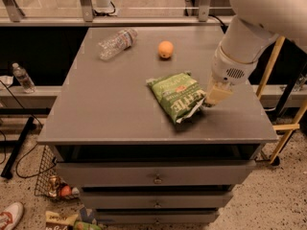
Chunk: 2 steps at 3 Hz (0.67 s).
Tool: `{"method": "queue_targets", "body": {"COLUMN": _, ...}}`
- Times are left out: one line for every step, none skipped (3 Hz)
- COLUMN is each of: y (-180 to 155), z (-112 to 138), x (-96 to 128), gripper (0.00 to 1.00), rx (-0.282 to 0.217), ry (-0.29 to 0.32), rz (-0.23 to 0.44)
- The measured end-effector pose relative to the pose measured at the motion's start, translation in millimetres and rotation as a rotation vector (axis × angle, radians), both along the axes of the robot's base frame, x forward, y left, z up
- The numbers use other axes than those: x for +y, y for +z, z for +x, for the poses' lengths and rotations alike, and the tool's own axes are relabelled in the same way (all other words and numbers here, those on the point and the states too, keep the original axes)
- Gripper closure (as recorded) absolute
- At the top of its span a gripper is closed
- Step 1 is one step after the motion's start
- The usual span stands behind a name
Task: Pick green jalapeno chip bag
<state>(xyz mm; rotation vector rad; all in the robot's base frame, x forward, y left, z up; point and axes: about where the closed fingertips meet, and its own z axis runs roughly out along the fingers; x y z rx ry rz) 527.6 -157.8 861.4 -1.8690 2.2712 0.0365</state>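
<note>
The green jalapeno chip bag [176,95] lies tilted, its right edge raised, on the grey table top [110,104], right of the middle, with white lettering facing up. My gripper [214,97] hangs from the white arm [249,32] and is low at the bag's right edge, pinching it. The bag rests partly on the table.
An orange [165,49] sits behind the bag. An empty clear plastic bottle [116,43] lies at the back left. The table's right edge is close to the gripper. Drawers [156,176] are below, and clutter lies on the floor at lower left.
</note>
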Motion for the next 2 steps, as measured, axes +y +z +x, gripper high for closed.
{"method": "queue_targets", "body": {"y": 68.3, "z": -1.5, "x": 0.4, "gripper": 1.00, "rx": -0.136, "ry": 0.015, "rz": 0.045}}
{"method": "queue_targets", "body": {"y": 121.6, "z": -2.4, "x": -8.5, "gripper": 1.00, "rx": -0.244, "ry": 0.003, "rz": 0.069}}
